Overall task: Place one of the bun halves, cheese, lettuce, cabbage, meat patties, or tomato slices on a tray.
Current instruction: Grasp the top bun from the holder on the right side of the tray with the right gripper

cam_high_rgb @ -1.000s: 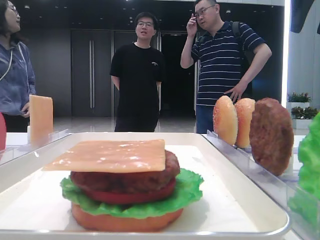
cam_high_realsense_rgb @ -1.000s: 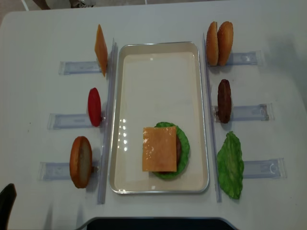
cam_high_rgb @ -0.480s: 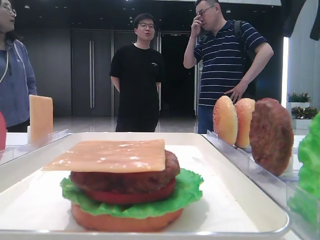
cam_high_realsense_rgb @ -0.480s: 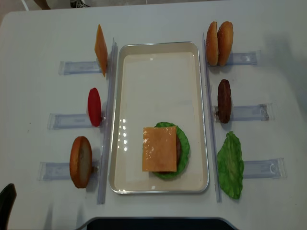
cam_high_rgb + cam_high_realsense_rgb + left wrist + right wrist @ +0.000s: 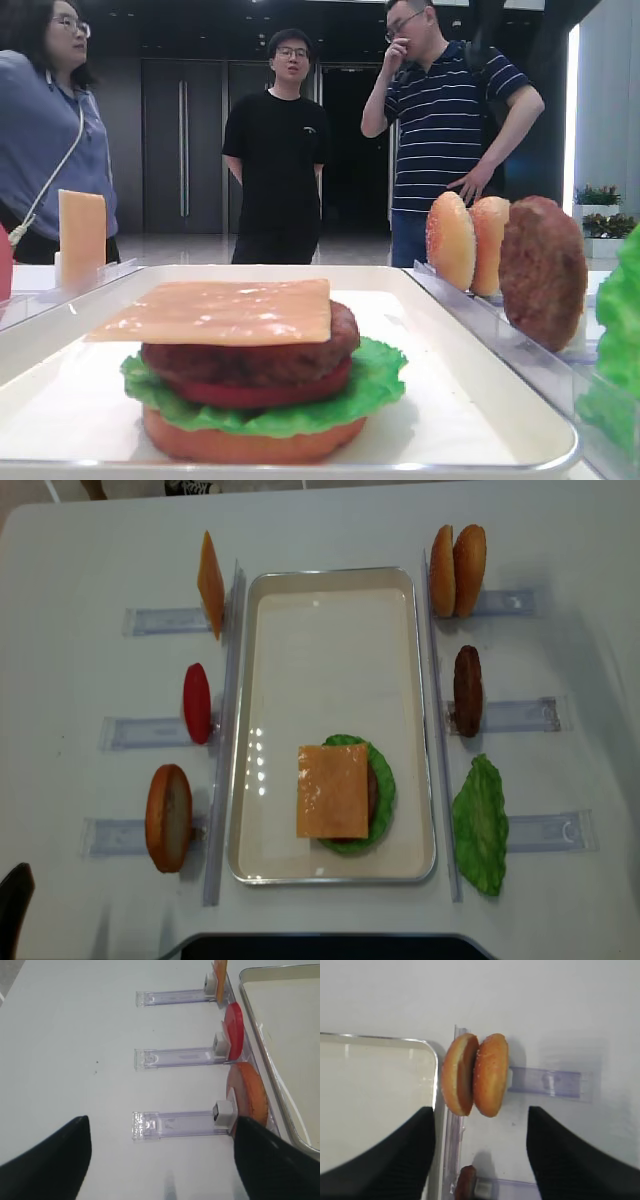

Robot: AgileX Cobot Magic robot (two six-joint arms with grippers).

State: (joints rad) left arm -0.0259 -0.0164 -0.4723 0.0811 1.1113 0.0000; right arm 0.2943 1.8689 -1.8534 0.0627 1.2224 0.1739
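Stack: on the tray [image 5: 330, 630], toward its 6 o'clock end, sat a bottom bun, lettuce [image 5: 381, 790], a tomato slice, a meat patty [image 5: 250, 355] and a cheese slice [image 5: 332, 790] on top; only a crown looked to be missing.
Bun halves: a pair [image 5: 457, 570] stood on edge, touching, in a clear holder [image 5: 505, 602] at 1 o'clock of the tray; a single half [image 5: 168, 817] stood at 8 o'clock.
Right jaws: the right gripper [image 5: 480, 1160] hovered above the pair, its dark fingers [image 5: 565, 1155] spread well apart and holding nothing.
Left jaws: the left gripper [image 5: 160, 1160] hung over the tabletop [image 5: 90, 560] at 7 o'clock of the left-hand holders, fingers wide apart, empty.
Handling: the halves looked like light, rigid, glossy toy pieces, probably slippery on the dome.
Grip advice: pinching one half across its flat face and dome, from the top edge, seemed best; the touching neighbour might tip or come along.
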